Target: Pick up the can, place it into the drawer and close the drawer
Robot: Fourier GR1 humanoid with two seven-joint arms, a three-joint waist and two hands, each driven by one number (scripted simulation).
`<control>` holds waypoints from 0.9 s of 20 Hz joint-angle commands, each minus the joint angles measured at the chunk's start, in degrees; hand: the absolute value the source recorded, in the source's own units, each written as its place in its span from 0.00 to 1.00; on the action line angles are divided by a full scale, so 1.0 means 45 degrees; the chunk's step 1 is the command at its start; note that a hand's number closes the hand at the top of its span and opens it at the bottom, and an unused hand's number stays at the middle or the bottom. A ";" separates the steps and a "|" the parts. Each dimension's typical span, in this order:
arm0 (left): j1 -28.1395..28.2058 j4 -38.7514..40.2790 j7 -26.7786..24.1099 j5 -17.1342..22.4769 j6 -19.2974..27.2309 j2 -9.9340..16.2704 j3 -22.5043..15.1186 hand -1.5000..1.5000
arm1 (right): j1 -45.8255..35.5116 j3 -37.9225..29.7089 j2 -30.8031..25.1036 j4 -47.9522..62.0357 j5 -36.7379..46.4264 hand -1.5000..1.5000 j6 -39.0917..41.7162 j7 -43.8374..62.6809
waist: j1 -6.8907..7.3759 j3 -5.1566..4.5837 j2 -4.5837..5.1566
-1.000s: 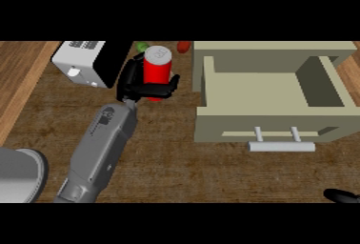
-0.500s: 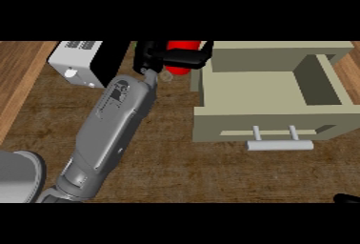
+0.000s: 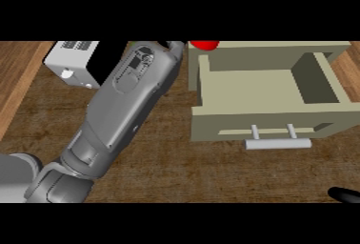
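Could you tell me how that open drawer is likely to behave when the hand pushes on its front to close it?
The drawer looks like a stiff box, so it would probably slide back whole rather than flex. Nothing shows inside it, so it is likely light. Its bar handle sits mid-front; a push there should probably go straight, off-centre might skew it.

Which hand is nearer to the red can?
Left. Its hand, barely visible, is right beside the red can at the top edge; the right hand shows only at the lower right corner.
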 commanded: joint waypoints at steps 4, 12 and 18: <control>-0.2569 0.2579 -0.0038 0.0522 0.0496 -0.0002 -0.0262 1.00 | -0.0302 -0.0111 -0.0108 0.0598 -0.0084 0.00 0.0083 -0.0413 | -0.0220 0.0012 0.0066; -0.3816 0.4660 -0.0556 0.2038 0.0761 -0.0002 -0.1162 1.00 | -0.0957 0.0426 -0.0127 0.0467 0.0221 0.00 -0.0176 0.0180 | -0.0567 0.0019 0.0168; -0.4241 0.5614 -0.0956 0.2298 0.1861 -0.0002 -0.1827 1.00 | -0.0531 0.0733 -0.0161 -0.0130 0.0305 0.00 0.0040 0.0517 | -0.0745 0.0026 0.0195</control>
